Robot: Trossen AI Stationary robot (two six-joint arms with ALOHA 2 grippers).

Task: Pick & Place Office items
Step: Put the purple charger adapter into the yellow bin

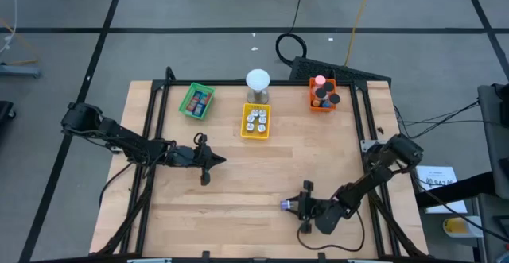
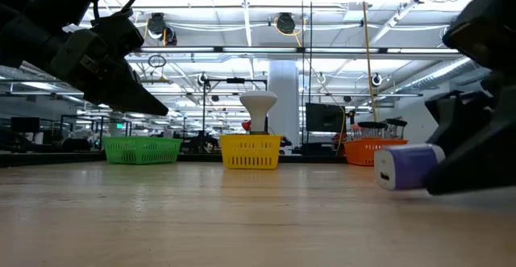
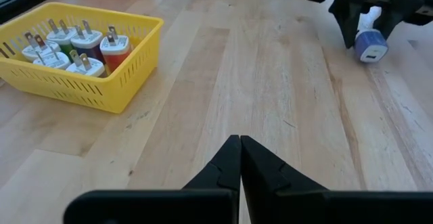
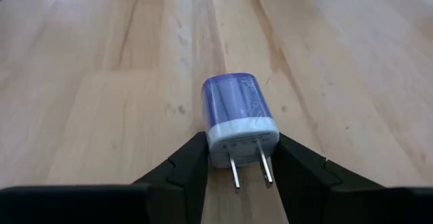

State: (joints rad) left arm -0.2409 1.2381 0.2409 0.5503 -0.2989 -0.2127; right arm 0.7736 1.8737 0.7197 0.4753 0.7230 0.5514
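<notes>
1. Purple-and-white plastic plug charger [image 4: 239, 119] lay on its side on the bare wooden table [image 1: 238, 183], well toward the robot's side of the yellow plastic basket [image 1: 255, 121] and off to the right.
2. Right gripper [image 4: 237, 166] sat low at the table, fingers flanking the charger's white pronged end; the pads already touched the body.
3. Charger's long axis ran straight out from the gripper, metal prongs pointing back toward the wrist, purple end away.
4. Jaws stood narrow, about the width of the charger; grip already closed, lift not yet begun.
5. Left gripper [image 3: 239, 158] hung shut near the table's left side, farther from the charger than the right one.
6. Yellow basket already held similar pronged chargers, a likely destination.
</notes>
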